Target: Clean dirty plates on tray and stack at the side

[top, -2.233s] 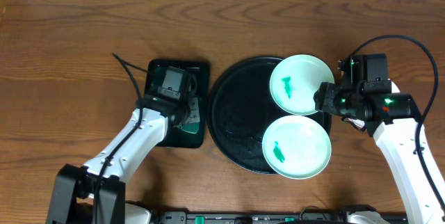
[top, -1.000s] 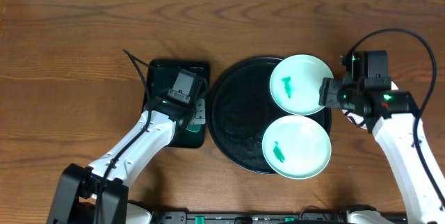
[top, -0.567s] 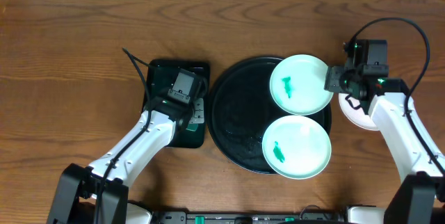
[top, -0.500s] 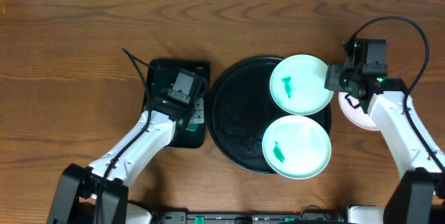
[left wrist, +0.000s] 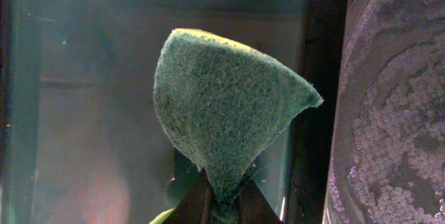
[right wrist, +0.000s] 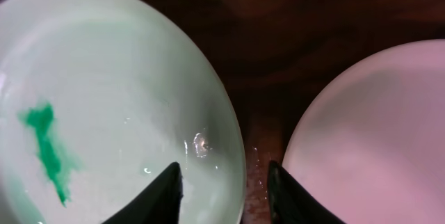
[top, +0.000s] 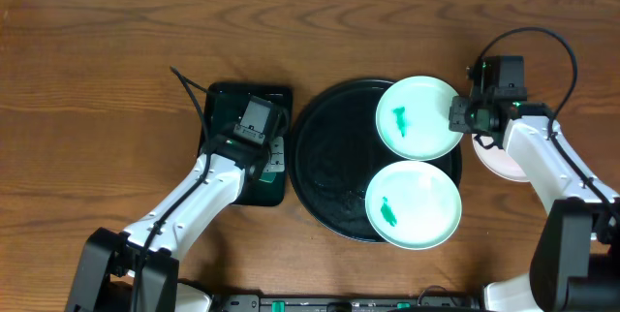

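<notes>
- Plates lie to the right: two mint ones on the round black tray (top: 325,167), and a white one on the table (top: 97,60) beside it.
- Far left, the left gripper (left wrist: 222,206) hangs over the rectangular black tray (top: 218,99), its fingers pinched together on the bottom of a green sponge (left wrist: 222,113), which fans out above them.
- Just right of that, the round black tray has a wet, foam-flecked floor.
- The upper mint plate (top: 418,118), with a green smear, overhangs the tray's right rim.
- The lower mint plate (top: 412,205), also smeared, overhangs the rim at the near right and meets the upper plate's edge.
- The right gripper (right wrist: 224,182) straddles the upper mint plate's right rim with its fingers apart, one over the plate and one outside it, neither visibly pressing.
- The white plate (right wrist: 368,133) lies just right of that rim, on the table, partly under the right arm.
</notes>
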Available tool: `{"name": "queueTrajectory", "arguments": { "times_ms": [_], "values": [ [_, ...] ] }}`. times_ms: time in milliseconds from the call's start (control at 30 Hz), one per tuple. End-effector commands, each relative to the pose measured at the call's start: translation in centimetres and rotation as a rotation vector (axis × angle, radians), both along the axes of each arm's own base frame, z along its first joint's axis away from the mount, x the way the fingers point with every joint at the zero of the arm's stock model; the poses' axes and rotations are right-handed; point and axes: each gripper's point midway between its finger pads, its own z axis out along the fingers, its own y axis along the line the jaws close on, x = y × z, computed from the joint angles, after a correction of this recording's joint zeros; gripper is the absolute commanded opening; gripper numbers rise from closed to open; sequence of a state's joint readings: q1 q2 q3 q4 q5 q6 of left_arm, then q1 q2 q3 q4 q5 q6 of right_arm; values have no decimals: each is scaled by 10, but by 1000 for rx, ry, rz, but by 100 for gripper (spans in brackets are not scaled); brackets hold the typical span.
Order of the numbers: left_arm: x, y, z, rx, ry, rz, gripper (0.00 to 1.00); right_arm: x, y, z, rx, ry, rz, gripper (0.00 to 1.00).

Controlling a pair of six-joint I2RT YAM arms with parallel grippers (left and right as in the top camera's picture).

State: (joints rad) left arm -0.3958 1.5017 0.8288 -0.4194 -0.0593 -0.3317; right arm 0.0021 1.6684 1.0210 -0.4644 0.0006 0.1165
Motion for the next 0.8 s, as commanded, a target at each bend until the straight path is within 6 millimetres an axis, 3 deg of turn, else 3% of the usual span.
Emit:
{"name": "queueTrajectory", "arguments": {
  "times_ms": [0,233,767],
  "values": [
    [-2,3,-3,29,2,-11,9,-3,-5,-9,-14,30,-3,33],
    [-2,4,-3,29,2,-11,9,-13,-5,-17,-14,81,-2,30],
    [-2,4,-3,29,2,-10,9,-13,-8,-18,-30,82,-9,18]
  ]
}}
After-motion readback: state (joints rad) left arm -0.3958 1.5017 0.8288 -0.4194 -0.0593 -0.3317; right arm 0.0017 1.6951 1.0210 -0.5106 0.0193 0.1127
